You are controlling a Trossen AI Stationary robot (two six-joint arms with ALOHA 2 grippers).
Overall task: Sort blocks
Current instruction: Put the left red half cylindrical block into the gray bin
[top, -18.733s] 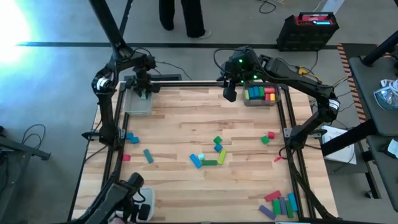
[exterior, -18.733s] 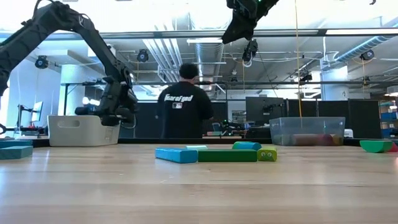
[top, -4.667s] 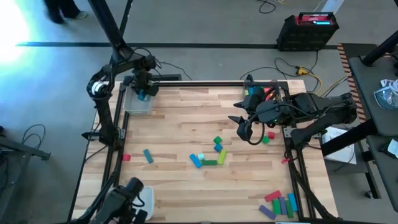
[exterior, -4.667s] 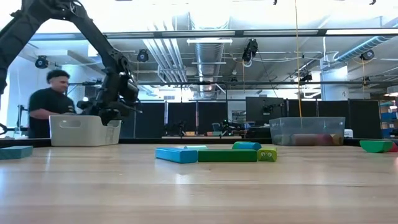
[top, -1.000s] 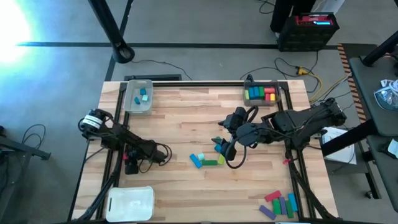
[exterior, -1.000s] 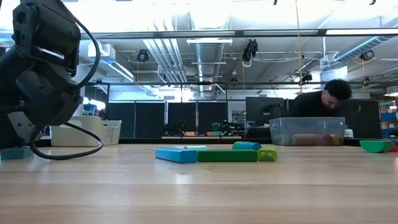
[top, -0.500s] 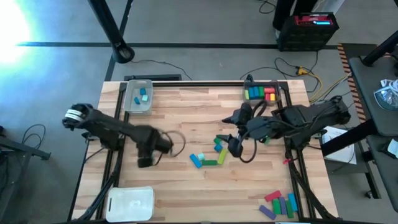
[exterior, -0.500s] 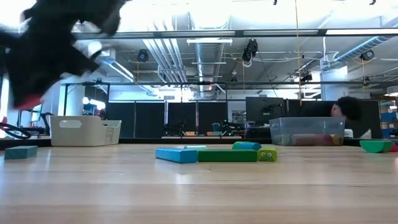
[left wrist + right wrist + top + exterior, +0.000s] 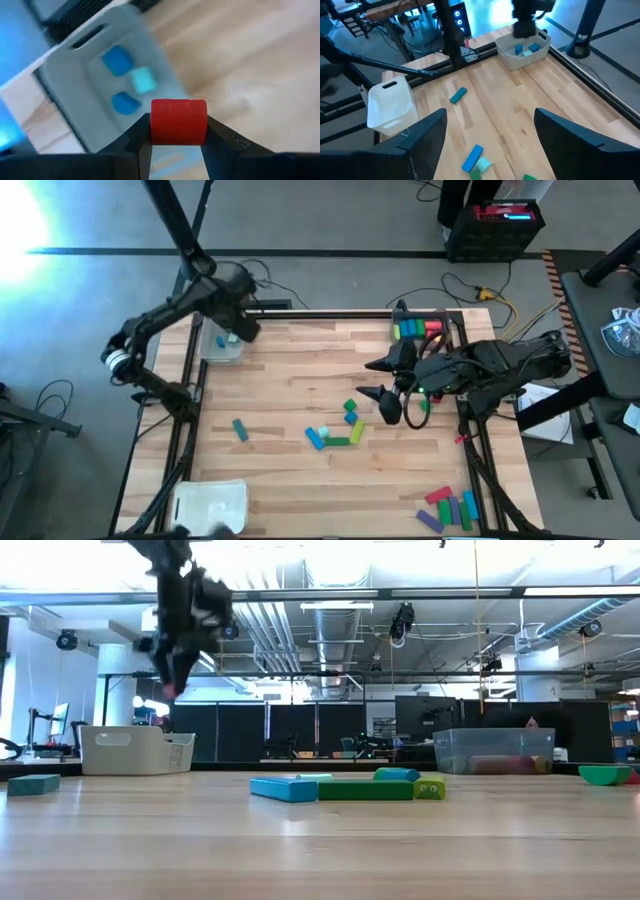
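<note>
Holding a small red block (image 9: 178, 121) pinched between its two fingers, the left gripper (image 9: 236, 328) hangs above the grey rectangular tray (image 9: 214, 349) at the table's 11 o'clock corner; three blue blocks (image 9: 128, 84) lie in that tray. Right gripper (image 9: 385, 404), fingers spread wide and empty, sits over the wooden table (image 9: 290, 390) at about 3 o'clock from centre. Clear tray (image 9: 443, 342) at 1 o'clock holds green, yellow and red blocks. Central cluster of blue, green and yellow blocks (image 9: 336, 430) lies just beside the right gripper; lone teal bar (image 9: 239, 429) at 8 o'clock; mixed row of blocks (image 9: 447, 508) at 5 o'clock; white open bin (image 9: 209, 505) at 7 o'clock
</note>
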